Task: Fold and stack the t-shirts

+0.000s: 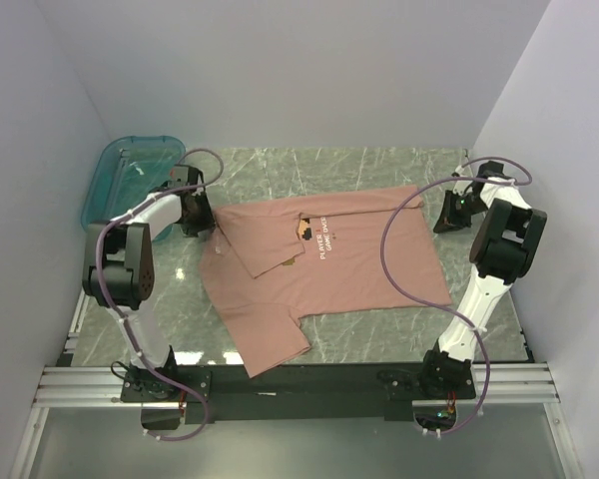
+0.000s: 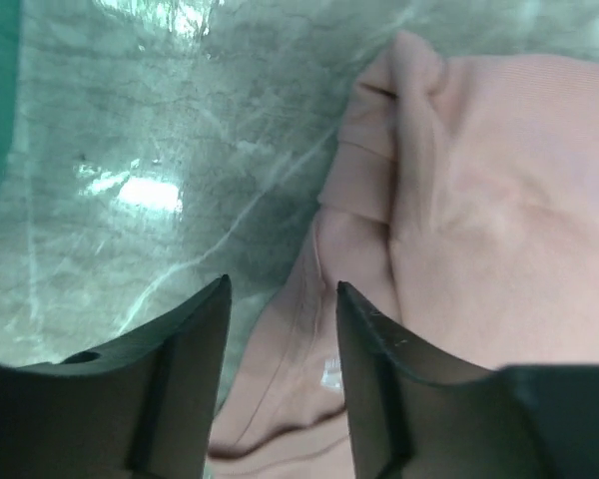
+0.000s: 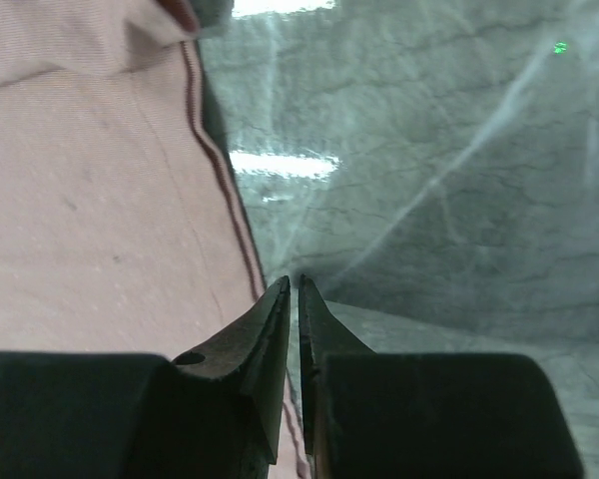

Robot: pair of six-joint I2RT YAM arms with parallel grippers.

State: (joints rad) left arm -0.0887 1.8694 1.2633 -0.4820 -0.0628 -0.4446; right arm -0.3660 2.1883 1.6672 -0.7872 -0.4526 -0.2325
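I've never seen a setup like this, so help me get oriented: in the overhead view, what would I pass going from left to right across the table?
teal tray → left gripper → pink t-shirt → right gripper

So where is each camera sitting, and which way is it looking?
Top external: up high behind the arms, looking down at the table, pink t-shirt and teal tray; left arm and right arm show whole.
Left wrist: on the left arm, looking down past the open left gripper at the shirt's bunched edge.
Right wrist: on the right arm, looking down past the shut right gripper at the shirt's hem.
Shared: all three show the t-shirt and table.
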